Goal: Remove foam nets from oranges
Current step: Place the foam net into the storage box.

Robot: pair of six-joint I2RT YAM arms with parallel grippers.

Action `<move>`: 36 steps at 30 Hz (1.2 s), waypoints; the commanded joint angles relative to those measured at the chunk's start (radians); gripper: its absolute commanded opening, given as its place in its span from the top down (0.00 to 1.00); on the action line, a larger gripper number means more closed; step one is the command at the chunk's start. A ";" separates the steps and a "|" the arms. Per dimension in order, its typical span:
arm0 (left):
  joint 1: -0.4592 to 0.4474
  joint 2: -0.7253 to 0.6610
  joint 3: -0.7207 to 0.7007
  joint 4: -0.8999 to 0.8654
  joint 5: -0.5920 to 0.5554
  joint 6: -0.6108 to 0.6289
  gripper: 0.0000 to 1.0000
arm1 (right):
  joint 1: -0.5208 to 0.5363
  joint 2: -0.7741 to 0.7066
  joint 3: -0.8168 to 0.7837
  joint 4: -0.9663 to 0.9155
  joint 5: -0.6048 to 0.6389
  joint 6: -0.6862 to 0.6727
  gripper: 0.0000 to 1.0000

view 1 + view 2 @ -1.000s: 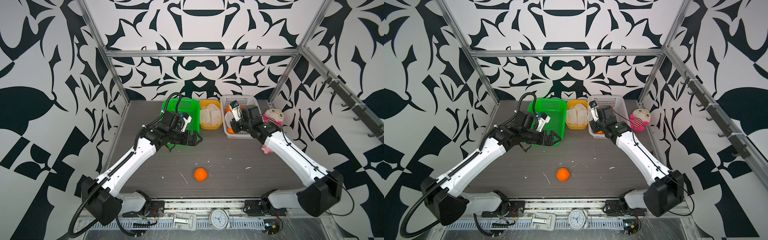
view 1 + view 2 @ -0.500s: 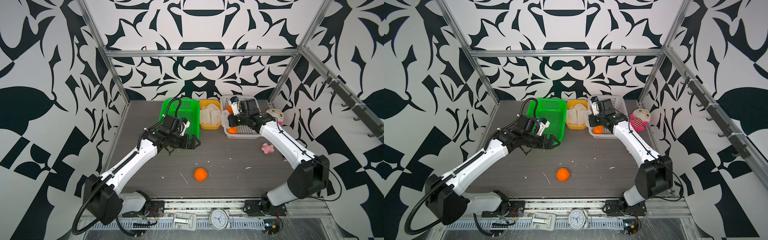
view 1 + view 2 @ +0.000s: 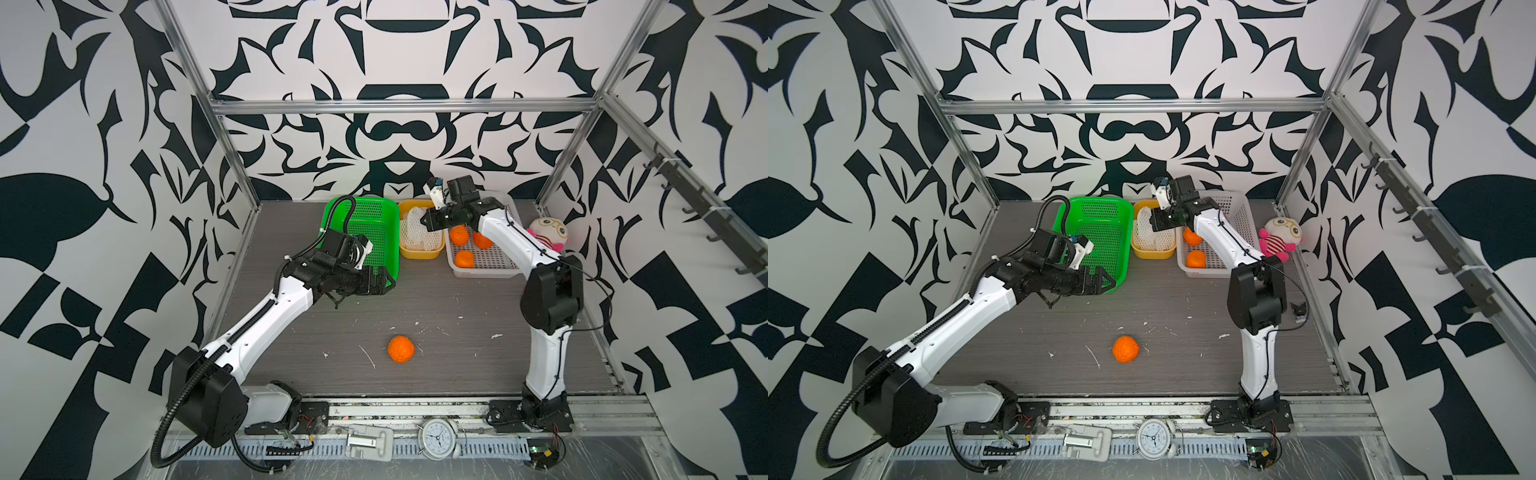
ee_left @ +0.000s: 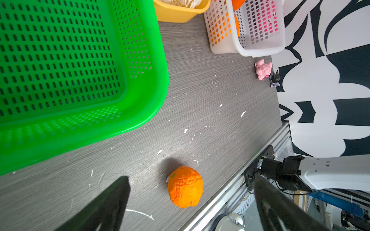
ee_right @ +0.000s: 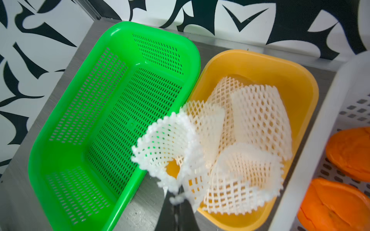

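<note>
White foam net [image 5: 170, 148] pinched in right pincer [image 5: 177, 198] above yellow tub [image 5: 300, 84] of nets [image 5: 260, 112]; left pincer [image 4: 192, 177] spread wide, empty, near bare orange [image 4: 185, 188] on tabletop [image 4: 210, 90].

The nets [image 5: 258, 120] are white, the basket [image 5: 124, 104] green.

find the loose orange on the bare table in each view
Top view: loose orange, front middle of the table.
Top view: same spot.
Left wrist: on the table, off the green basket corner.
Right wrist: not in it.
Shared landmark: the green basket, in all four.
</note>
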 commanded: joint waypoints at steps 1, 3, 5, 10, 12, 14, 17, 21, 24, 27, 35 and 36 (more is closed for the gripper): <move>0.009 0.017 0.020 -0.022 0.003 0.011 0.00 | 0.004 0.071 0.140 -0.129 0.043 -0.061 1.00; 0.015 0.028 0.027 -0.028 0.003 0.016 0.01 | 0.007 0.128 0.213 -0.177 0.092 -0.091 1.00; 0.018 0.038 0.035 -0.032 0.004 0.020 0.00 | 0.013 0.174 0.270 -0.223 0.160 -0.117 1.00; 0.022 0.059 0.045 -0.030 0.009 0.024 0.01 | 0.035 0.242 0.328 -0.256 0.293 -0.175 0.90; 0.022 0.068 0.049 -0.031 0.017 0.023 0.01 | 0.045 0.253 0.328 -0.247 0.329 -0.193 0.82; 0.023 0.075 0.053 -0.033 0.021 0.023 0.01 | 0.051 0.263 0.330 -0.239 0.360 -0.210 0.74; 0.022 0.074 0.053 -0.034 0.023 0.023 0.01 | 0.056 0.267 0.334 -0.231 0.387 -0.220 0.65; 0.022 0.070 0.053 -0.034 0.023 0.022 0.01 | 0.060 0.241 0.329 -0.230 0.393 -0.232 0.57; 0.022 0.068 0.053 -0.032 0.025 0.021 0.01 | 0.065 0.208 0.311 -0.225 0.399 -0.248 0.51; 0.022 0.063 0.048 -0.032 0.024 0.021 0.01 | 0.066 0.171 0.282 -0.217 0.403 -0.259 0.46; 0.023 0.050 0.041 -0.028 0.026 0.019 0.01 | 0.082 0.133 0.255 -0.217 0.430 -0.258 0.33; 0.022 0.048 0.041 -0.027 0.027 0.018 0.01 | 0.083 0.131 0.255 -0.221 0.432 -0.261 0.32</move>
